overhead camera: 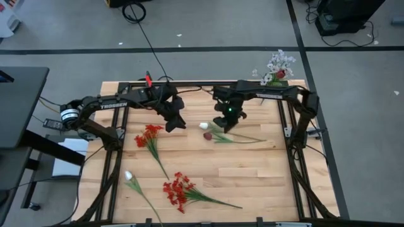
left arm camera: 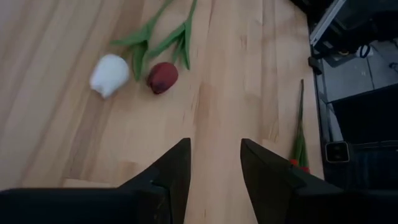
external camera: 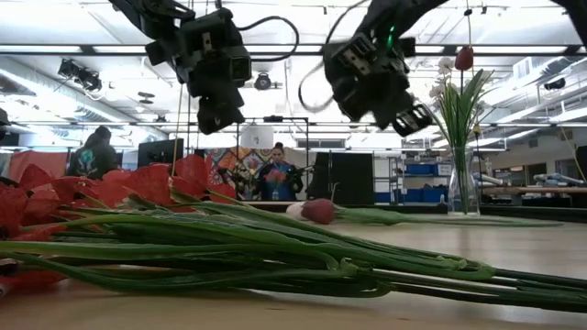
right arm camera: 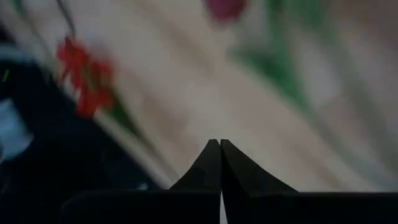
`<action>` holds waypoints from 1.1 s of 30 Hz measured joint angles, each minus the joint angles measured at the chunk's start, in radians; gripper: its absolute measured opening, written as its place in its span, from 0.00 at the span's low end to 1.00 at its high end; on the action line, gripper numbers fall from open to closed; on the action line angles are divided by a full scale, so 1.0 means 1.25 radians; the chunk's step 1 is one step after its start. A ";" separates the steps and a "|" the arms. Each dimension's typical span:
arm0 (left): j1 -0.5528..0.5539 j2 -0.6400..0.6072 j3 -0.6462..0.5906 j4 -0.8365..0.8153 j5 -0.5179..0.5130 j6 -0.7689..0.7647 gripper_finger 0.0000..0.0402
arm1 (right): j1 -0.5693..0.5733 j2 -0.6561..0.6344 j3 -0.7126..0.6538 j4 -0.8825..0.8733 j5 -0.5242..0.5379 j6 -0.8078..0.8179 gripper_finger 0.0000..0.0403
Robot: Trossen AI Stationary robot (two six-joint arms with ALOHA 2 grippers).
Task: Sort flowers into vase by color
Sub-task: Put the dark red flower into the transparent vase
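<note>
Your right gripper (overhead camera: 228,124) hangs just beside the maroon tulip bud (overhead camera: 207,135), fingers pressed together on nothing. Your left gripper (overhead camera: 176,123), fingers parted and empty, hovers near the white tulip bud (overhead camera: 204,126) beside that maroon bud on the tabletop (overhead camera: 252,170).

Pale smooth wood-plank tabletop (overhead camera: 252,170) with a soft sheen, clear glossy glass vase (external camera: 463,183) at two o'clock, matt black fingers (left arm camera: 174,177), plastic-looking green stems (external camera: 275,252), cloth-like red petals (overhead camera: 149,134), smooth white bud (left arm camera: 109,75)
</note>
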 joint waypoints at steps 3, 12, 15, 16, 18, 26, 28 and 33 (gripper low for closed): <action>0.000 0.000 0.000 0.013 -0.001 -0.014 0.36 | 0.016 -0.043 0.002 0.034 0.156 -0.006 0.02; 0.008 0.000 0.000 0.099 -0.020 -0.035 0.36 | 0.151 -0.049 -0.002 -0.008 0.409 -0.217 0.16; 0.008 0.000 0.000 0.137 -0.022 -0.034 0.36 | 0.195 -0.028 -0.028 -0.004 0.456 -0.238 0.20; 0.008 0.000 0.000 0.144 -0.025 -0.034 0.36 | 0.208 -0.023 -0.040 0.002 0.463 -0.238 0.22; 0.008 0.000 0.000 0.151 -0.038 -0.034 0.36 | 0.225 -0.012 -0.069 0.021 0.464 -0.233 0.24; 0.008 0.000 0.000 0.152 -0.074 -0.035 0.36 | 0.239 -0.007 -0.196 0.165 0.467 -0.181 0.32; 0.008 0.000 0.000 0.151 -0.084 -0.035 0.36 | 0.239 -0.008 -0.226 0.218 0.461 -0.188 0.32; 0.008 0.000 0.000 0.151 -0.109 -0.035 0.36 | 0.239 -0.008 -0.290 0.309 0.470 -0.191 0.32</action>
